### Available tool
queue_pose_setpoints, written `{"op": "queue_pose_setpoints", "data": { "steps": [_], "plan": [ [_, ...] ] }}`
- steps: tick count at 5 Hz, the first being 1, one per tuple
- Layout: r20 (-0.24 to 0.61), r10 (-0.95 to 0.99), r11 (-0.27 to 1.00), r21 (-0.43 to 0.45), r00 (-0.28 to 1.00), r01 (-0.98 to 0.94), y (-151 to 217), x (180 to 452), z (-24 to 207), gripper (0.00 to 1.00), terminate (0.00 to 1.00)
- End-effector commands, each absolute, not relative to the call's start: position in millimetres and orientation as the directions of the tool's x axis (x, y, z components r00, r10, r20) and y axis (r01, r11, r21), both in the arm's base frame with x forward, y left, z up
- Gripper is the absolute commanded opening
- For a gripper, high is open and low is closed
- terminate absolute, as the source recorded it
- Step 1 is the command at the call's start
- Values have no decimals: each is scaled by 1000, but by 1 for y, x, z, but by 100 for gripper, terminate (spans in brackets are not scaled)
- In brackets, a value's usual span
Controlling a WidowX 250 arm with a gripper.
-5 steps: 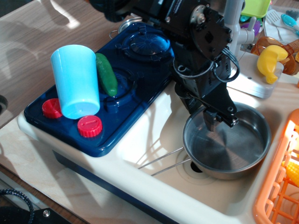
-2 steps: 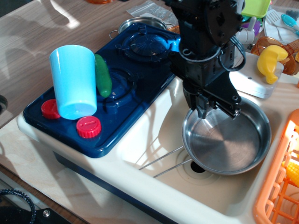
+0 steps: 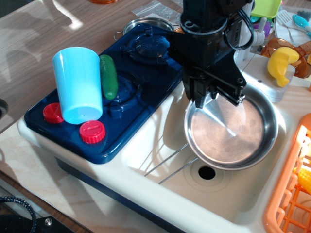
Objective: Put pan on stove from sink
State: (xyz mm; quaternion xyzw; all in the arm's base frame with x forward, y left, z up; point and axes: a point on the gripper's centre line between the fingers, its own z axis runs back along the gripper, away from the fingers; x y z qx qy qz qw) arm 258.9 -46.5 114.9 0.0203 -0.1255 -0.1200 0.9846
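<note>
Half done at most: pan (image 3: pixel 233 133) gripped at far rim by closed gripper (image 3: pixel 214 97), lifted over sink (image 3: pixel 165 141), not yet on stove (image 3: pixel 146 82).

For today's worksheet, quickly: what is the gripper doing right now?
Gripper: closed on the far rim of the pan, holding it above the sink.
</note>
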Motion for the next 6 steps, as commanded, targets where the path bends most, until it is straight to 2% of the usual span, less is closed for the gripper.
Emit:
{"op": "queue_pose_setpoints", "data": {
  "steps": [1,2,3,4,5,6],
  "plan": [
    [314,-232,972,120,921,204,-10,263,153,0,0],
    [312,-224,973,122,924,195,4,263,165,0,0],
    [310,-228,969,168,923,183,9,262,174,0,0],
    [258,-249,964,156,933,214,27,284,191,0,0],
    [260,-254,961,175,932,213,45,300,202,0,0],
    [275,-233,967,168,933,191,59,309,202,0,0]
  ]
}}
